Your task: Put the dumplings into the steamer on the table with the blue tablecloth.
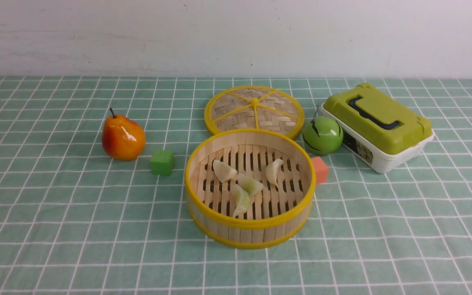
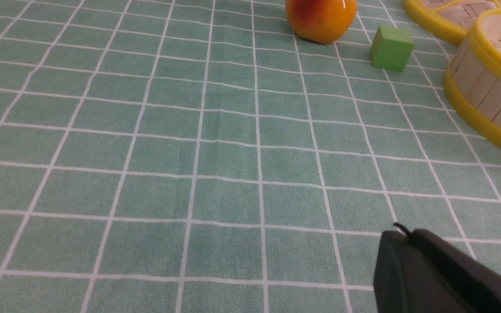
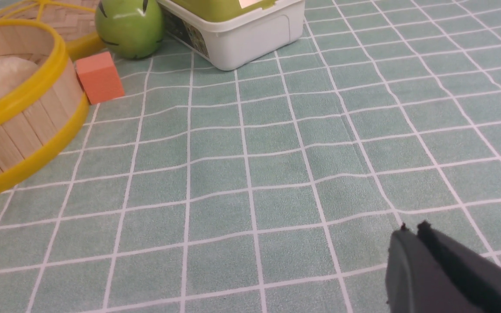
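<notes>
While neither arm shows in the front view, each wrist camera catches the dark tip of its own gripper low over bare cloth (image 2: 215, 143). The left gripper (image 2: 400, 232) has its fingers pressed together, holding nothing, and hangs above the grid well apart from the green cube (image 2: 392, 47), the pear (image 2: 320, 19) and the steamer (image 2: 489, 82). The right gripper (image 3: 412, 228) shows only a thin slit between its fingertips, effectively closed and empty, over open cloth away from the orange cube (image 3: 99, 77), the green apple (image 3: 129, 27) and the white box (image 3: 242, 37) with its green lid. All four dumplings (image 1: 245, 184) lie on the slatted floor inside the steamer, which stands on the table (image 1: 55, 229) near the middle of the front view; two of them touch or overlap at the centre, one sits toward the left, one toward the right. Behind the steamer the woven lid (image 1: 254, 110) lies flat, its near edge hidden by the steamer's rim. Both wrist views cut the steamer off at the frame edge, and in the right one only a pale lump of one dumpling shows over the wall. The orange cube is half hidden behind the steamer in the front view.
</notes>
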Robot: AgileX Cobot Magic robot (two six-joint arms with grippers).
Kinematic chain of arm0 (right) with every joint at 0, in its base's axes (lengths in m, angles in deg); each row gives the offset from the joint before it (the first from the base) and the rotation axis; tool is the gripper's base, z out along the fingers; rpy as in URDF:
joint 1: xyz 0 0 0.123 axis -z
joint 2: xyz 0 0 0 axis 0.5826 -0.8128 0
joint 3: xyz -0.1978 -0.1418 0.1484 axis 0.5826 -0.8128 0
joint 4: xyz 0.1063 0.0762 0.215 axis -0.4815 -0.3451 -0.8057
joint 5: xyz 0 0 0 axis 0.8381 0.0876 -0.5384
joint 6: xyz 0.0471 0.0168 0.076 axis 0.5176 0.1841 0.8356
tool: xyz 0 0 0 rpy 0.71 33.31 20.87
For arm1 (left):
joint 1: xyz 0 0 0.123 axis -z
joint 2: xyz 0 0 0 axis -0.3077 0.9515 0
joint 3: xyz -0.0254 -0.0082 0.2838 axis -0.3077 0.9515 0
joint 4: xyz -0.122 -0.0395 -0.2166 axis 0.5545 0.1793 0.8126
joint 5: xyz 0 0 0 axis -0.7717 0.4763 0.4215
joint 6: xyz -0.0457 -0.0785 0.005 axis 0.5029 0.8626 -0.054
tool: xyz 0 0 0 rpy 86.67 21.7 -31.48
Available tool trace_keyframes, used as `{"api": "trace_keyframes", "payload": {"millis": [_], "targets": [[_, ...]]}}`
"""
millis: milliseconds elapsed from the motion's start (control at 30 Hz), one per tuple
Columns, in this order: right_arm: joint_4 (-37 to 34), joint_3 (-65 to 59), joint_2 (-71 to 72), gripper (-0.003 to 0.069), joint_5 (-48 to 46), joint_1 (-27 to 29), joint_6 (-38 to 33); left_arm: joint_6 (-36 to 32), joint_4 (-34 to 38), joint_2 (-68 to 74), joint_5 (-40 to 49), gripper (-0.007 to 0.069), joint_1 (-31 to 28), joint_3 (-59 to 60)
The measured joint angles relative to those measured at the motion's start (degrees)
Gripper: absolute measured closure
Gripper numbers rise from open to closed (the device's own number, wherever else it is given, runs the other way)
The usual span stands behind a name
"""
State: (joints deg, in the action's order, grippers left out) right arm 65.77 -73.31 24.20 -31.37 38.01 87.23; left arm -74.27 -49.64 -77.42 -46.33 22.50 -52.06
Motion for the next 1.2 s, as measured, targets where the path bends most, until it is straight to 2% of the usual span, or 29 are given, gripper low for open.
{"api": "trace_keyframes", "payload": {"millis": [267,367,500,667,1200], "targets": [[0.0,0.0,0.0,0.0635,0.0,0.0,0.0,-0.1,0.7,0.0,0.4,0.0638,-7.1,0.0],[0.0,0.0,0.0,0.0631,0.0,0.0,0.0,0.8,1.0,0.0,0.4,0.0638,-7.2,0.0],[0.0,0.0,0.0,0.0625,0.0,0.0,0.0,6.1,1.1,0.0,0.4,0.0638,-7.2,0.0],[0.0,0.0,0.0,0.0617,0.0,0.0,0.0,9.5,1.1,0.0,0.4,0.0638,-7.2,0.0],[0.0,0.0,0.0,0.0589,0.0,0.0,0.0,9.9,1.1,0.0,0.4,0.0638,-7.2,0.0]]}}
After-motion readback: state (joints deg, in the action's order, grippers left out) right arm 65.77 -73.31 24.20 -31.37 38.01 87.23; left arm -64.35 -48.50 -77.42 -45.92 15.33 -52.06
